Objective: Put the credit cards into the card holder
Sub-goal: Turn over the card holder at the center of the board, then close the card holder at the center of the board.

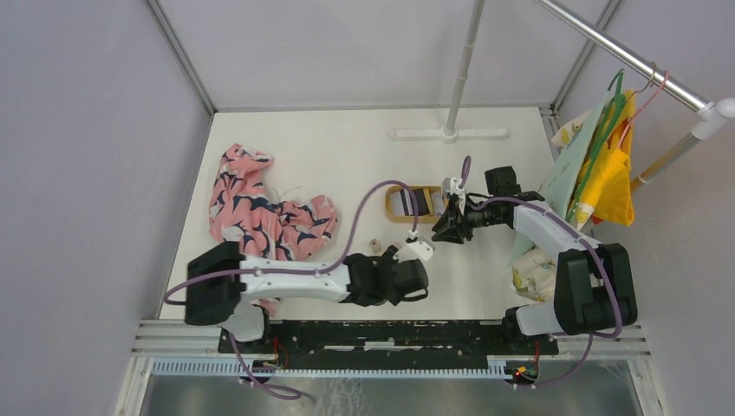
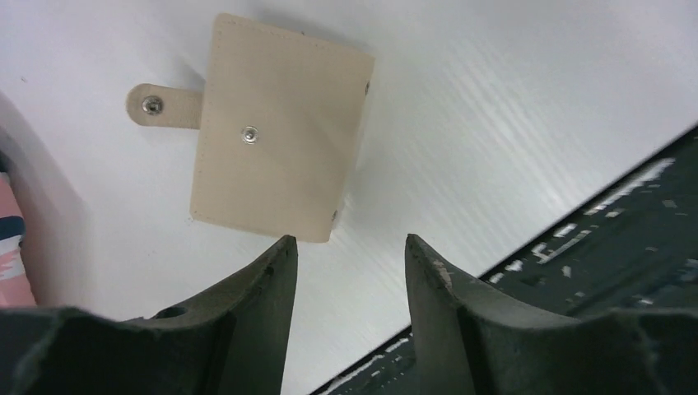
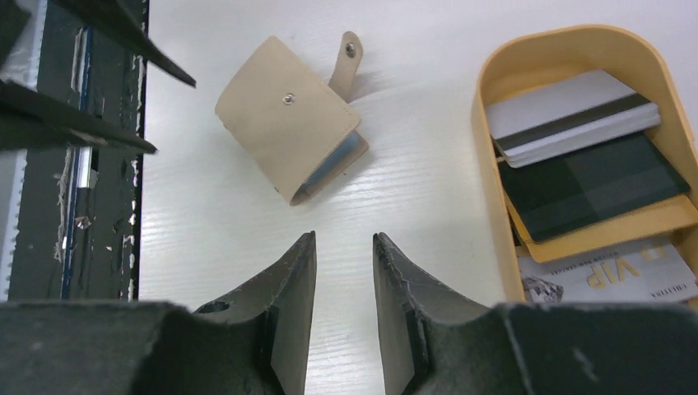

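Arms both reach out over the white table (image 1: pixel 329 147); the left arm lies low and long along the near side, going from the left toward the middle; the left gripper (image 2: pixel 350 247) points down at the table, and its two dark fingers stand apart with nothing between them; the card holder (image 2: pixel 280 136) lies flat just past the fingertips, folded shut, with its little tab sticking out to one side, not snapped; the right arm bends in from the right side, and the right gripper (image 3: pixel 344 239) tips down at the table too; its fingers have a small gap and hold nothing; the card holder lies ahead of it, apart from the fingers, and a bit of grey-blue shows at its edge; the credit cards (image 3: pixel 576 107) sit in a yellow tray (image 3: pixel 484 148) beside the right gripper, one pale with a dark stripe, one dark, one pale with gold letters; a purple cable (image 1: pixel 364 204) loops up from the left arm and passes by the tray; a pink cloth (image 1: pixel 260 208) lies on the left of the table; a black rail (image 1: pixel 381 334) runs along the near edge.
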